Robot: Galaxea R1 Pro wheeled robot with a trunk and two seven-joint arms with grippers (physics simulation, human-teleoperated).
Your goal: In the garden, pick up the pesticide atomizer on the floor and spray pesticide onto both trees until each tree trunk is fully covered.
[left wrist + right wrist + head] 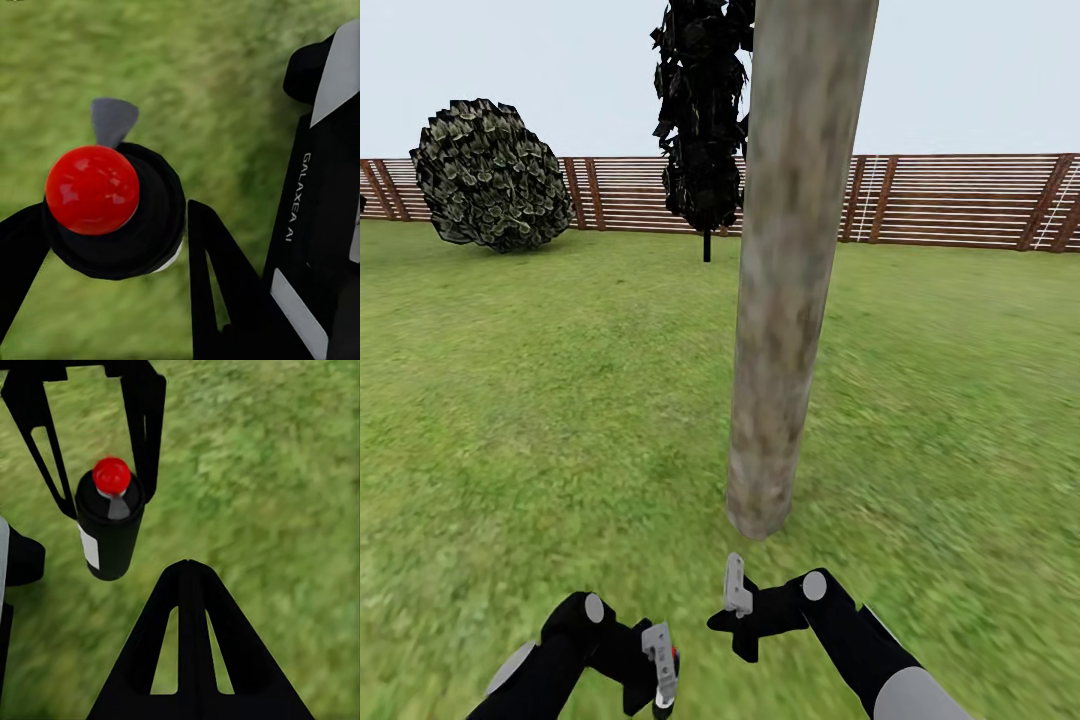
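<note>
The tree trunk (790, 270) rises from the grass (510, 400) right ahead. The left gripper (112, 247) pinches the atomizer (109, 526) by its black body, red cap up. It looks rigid, light and smooth: mid-body suits. The right gripper (740, 610) looks closed, holding nothing.

Black pesticide atomizer (109, 531) with red cap, mottled grey-beige tree trunk (795, 270), green grass (540, 400), brown slatted fence (960, 200).

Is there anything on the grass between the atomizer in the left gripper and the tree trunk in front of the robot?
Nothing visible: the left gripper holds the atomizer, and only open grass lies between it and the tree trunk.
</note>
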